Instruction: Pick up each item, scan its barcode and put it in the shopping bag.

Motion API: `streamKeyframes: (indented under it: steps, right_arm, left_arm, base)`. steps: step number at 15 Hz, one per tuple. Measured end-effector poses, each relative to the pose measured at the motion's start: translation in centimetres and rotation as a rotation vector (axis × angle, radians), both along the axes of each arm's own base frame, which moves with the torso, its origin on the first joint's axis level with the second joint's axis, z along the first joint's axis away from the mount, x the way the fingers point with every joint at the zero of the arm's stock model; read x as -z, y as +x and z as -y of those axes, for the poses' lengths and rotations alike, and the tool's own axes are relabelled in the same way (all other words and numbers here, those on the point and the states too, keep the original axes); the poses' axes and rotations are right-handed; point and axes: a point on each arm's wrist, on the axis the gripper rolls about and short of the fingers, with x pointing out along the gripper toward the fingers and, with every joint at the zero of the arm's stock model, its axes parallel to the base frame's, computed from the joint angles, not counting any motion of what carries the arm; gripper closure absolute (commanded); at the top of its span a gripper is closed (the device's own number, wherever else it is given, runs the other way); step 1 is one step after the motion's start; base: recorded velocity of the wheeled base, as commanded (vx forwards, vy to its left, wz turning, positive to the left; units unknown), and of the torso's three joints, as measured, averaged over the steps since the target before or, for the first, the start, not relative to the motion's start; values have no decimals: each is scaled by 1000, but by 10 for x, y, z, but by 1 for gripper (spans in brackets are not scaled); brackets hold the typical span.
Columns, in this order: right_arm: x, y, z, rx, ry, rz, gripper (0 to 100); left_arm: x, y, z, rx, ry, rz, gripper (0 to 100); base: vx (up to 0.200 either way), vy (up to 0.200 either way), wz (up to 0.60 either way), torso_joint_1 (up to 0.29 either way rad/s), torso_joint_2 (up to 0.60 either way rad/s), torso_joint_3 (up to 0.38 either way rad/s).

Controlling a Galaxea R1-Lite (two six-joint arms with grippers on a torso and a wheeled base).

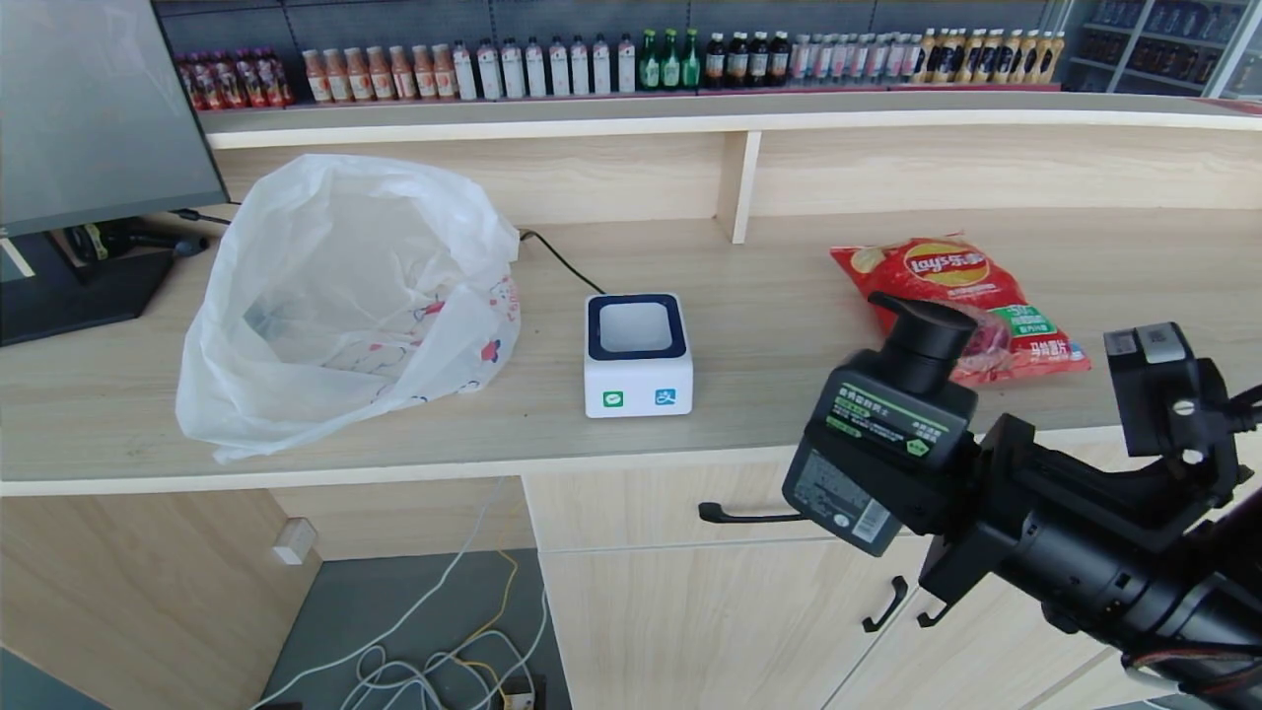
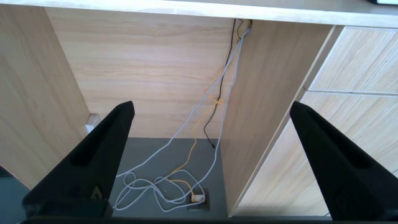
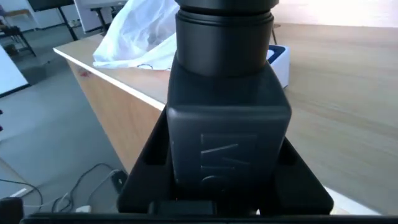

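Currently, a black pump bottle (image 1: 892,434) is held in the right gripper (image 1: 946,473), whose jaws are closed against the bottle's two flat sides. The bottle is tilted, with its round pump cap pointed away over the counter (image 1: 769,286) and its base pointed down. It is carried at the counter's front edge, off the surface, to the right of the scanner (image 1: 637,355) and well apart from it. A green label is seen on its upper face and a white printed label on the side turned towards the cupboards below. In the right wrist view the bottle (image 3: 227,118) is seen from behind, flanked by the gripper's two dark fingers (image 3: 146,180).

The white scanner is set near the middle of the counter, its dark-framed window facing up. The shopping bag (image 1: 345,296), of thin white plastic with small red prints, is placed to the left of the scanner with its mouth open. A red bag of crisps (image 1: 961,296) is laid flat on the counter beyond the bottle.

The left gripper (image 2: 212,109) is held low before the open space under the counter, its jaws spread wide with nothing between them; loose cables (image 2: 186,180) are seen on the floor past it. A monitor (image 1: 94,108) is placed at the counter's far left, and rows of drinks bottles (image 1: 631,61) are lined on the shelf behind.
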Motion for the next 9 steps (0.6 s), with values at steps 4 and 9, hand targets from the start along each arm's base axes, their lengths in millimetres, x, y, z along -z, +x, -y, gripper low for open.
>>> streamKeyframes:
  steps: [4,9]
  right_arm:
    - [0,-4,-3,-112,145,-149,100]
    - [3,8,-33,-218,262,-250,100]
  left_arm:
    - [0,0,0,0,0,0,0]
    - [0,0,0,0,0,0,0]
  base:
    - [0,0,0,0,0,0]
    - [0,0,0,0,0,0]
